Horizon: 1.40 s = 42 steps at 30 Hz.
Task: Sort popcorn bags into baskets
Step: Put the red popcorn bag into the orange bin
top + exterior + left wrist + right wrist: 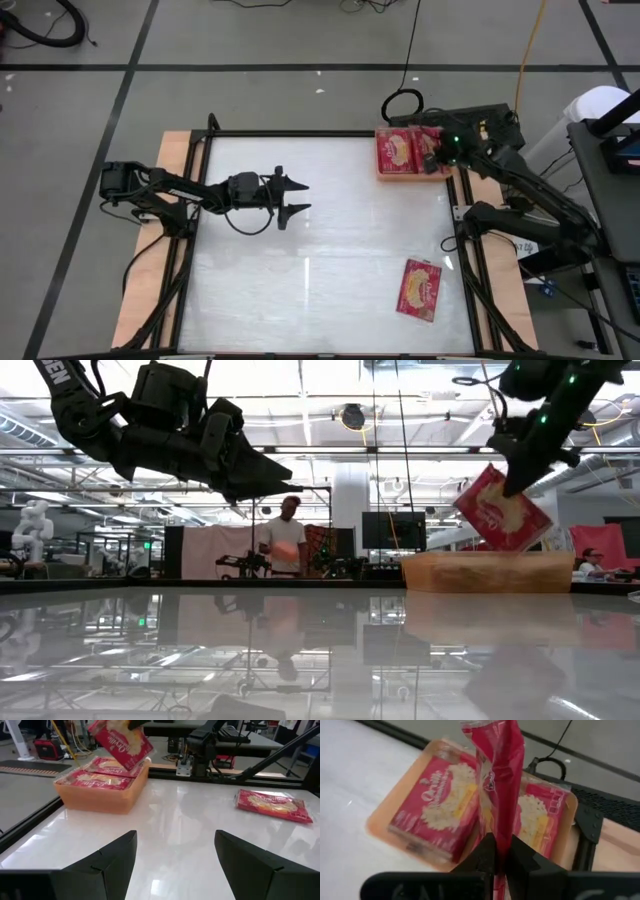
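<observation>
My right gripper (499, 846) is shut on a red popcorn bag (505, 510) above the orange tray (490, 575) at the table's far right corner. In the tray (410, 177), two bags lie flat side by side with the popcorn picture up (437, 807) (535, 820). Another bag (420, 290) lies flat on the table near the right near corner, also seen in the left wrist view (272, 805). My left gripper (290, 198) hovers open over the left half of the table, fingers pointing toward the right, touching nothing. My right gripper pinches the bag between its two fingers at the bag's upper end (500, 827). The fingers come from above, slanting down. The bag hangs tilted below them (500, 515), lifted clear over the tray, and shows edge-on in the right wrist view.
The table top is white and glossy, with a black frame and wooden side strips (170, 160). The right arm's base (500, 215) stands on the right edge. A person (285, 540) stands in the room far beyond the table. Bare table lies between the left gripper and the tray.
</observation>
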Each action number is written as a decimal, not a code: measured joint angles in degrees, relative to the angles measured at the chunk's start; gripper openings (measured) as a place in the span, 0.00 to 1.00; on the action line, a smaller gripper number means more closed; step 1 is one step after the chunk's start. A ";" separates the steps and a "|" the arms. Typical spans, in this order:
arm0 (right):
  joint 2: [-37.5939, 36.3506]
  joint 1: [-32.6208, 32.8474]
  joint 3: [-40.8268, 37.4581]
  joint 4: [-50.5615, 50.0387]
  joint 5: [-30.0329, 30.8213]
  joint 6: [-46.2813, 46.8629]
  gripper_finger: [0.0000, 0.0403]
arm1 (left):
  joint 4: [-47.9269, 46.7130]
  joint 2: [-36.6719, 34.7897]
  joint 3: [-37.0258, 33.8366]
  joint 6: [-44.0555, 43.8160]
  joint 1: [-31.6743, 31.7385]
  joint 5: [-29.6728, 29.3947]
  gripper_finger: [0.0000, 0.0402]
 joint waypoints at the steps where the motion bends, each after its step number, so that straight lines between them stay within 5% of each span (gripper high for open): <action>1: 0.13 -0.01 -0.90 1.41 0.65 -0.15 0.04 | 0.01 0.00 0.00 0.13 0.00 0.00 0.67; 15: 2.93 -3.12 -2.66 5.07 -0.19 -3.22 0.05 | 0.04 0.00 0.00 0.50 0.63 -0.11 0.67; 31: 7.15 0.00 -4.25 4.36 15.01 -5.61 0.35 | 0.05 0.00 0.00 -1.60 0.59 -0.09 0.67; 42: 9.27 2.43 -7.01 9.45 27.48 -8.08 0.43 | 0.16 0.00 0.00 -2.78 0.59 -0.09 0.67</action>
